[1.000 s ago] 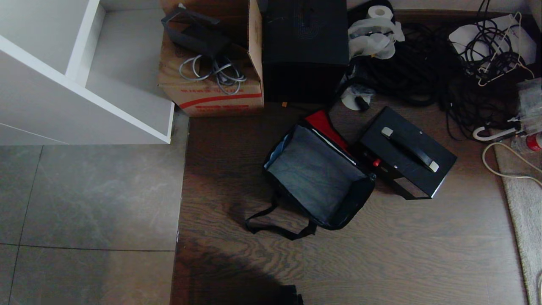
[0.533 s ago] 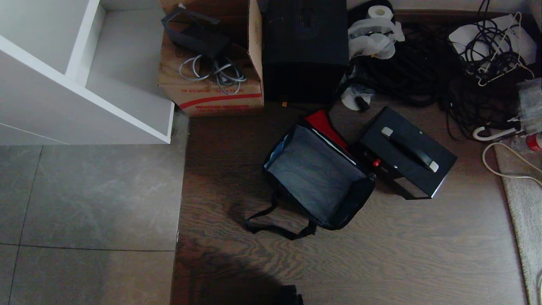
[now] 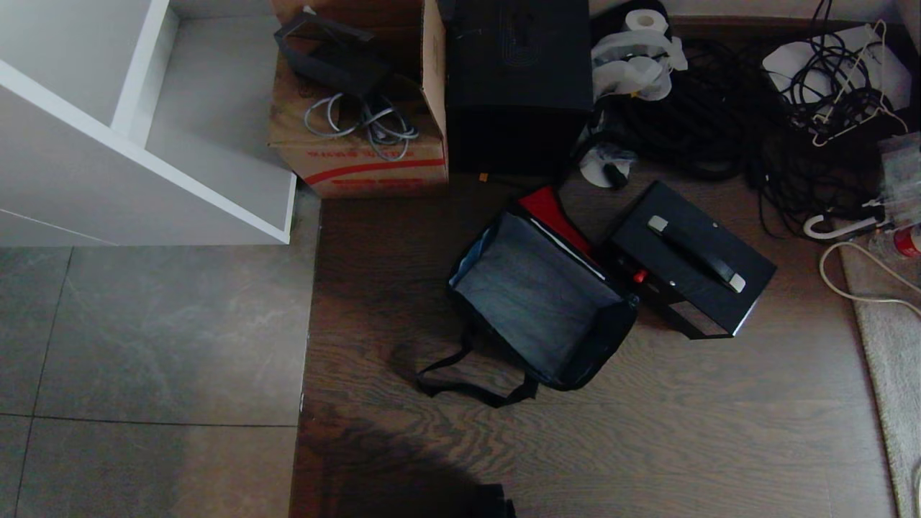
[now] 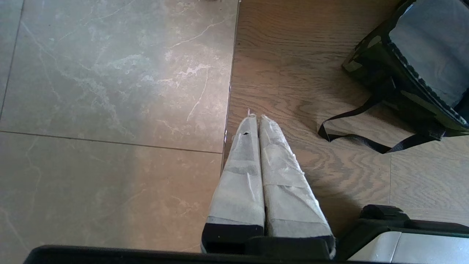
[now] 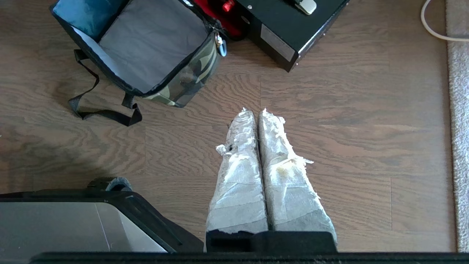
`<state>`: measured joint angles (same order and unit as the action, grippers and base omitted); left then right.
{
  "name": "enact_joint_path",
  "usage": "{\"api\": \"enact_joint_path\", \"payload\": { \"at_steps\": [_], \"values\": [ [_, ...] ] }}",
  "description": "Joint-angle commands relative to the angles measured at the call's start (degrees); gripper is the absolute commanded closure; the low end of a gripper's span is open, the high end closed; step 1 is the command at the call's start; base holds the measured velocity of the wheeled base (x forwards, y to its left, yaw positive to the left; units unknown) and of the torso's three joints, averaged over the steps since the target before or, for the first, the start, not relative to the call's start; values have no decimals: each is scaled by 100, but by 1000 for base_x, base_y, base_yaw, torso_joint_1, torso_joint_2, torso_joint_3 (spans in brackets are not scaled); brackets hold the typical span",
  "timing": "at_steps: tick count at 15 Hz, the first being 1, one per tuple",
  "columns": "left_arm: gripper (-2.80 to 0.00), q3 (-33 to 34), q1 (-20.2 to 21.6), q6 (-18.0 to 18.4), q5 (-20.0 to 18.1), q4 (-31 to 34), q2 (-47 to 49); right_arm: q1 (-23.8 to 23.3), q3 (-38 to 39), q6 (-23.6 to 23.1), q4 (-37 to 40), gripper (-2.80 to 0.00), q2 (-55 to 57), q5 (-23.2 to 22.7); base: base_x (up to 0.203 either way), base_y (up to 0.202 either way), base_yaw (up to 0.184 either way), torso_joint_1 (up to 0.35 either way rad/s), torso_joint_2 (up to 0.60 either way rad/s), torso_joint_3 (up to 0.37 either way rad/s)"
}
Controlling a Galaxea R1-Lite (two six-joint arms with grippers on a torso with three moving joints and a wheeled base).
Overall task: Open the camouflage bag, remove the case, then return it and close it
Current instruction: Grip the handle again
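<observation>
The camouflage bag [image 3: 540, 298] stands open on the wooden floor, its grey lining bare and its red lid panel folded back on the far side. Its black strap [image 3: 468, 385] trails on the floor toward me. The case [image 3: 687, 259], black with a flat handle, sits on the floor just right of the bag. Both also show in the right wrist view: bag [image 5: 183, 77], case [image 5: 289, 25]. My right gripper [image 5: 255, 110] is shut and empty above bare floor, short of both. My left gripper [image 4: 255, 116] is shut and empty, by the tile edge, left of the bag [image 4: 421, 55].
A brown carton [image 3: 360, 101] with cables and a taller black box [image 3: 518, 86] stand behind the bag. Tangled black cables [image 3: 727, 115] fill the back right. A white shelf unit [image 3: 137, 122] is at the back left, a pale rug edge [image 3: 888, 338] on the right.
</observation>
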<state>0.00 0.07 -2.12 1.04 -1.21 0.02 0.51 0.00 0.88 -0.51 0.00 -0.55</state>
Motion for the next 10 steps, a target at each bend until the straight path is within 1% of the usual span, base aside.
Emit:
{"api": "enact_joint_path", "payload": {
  "at_steps": [1,10],
  "values": [
    [0,62,1,-8,2,-2,-2,2,0,0,-2,0,9,0,0,0,0,0,0,0],
    [0,62,1,-8,2,-2,-2,2,0,0,-2,0,9,2,0,0,0,0,0,0]
  ]
}}
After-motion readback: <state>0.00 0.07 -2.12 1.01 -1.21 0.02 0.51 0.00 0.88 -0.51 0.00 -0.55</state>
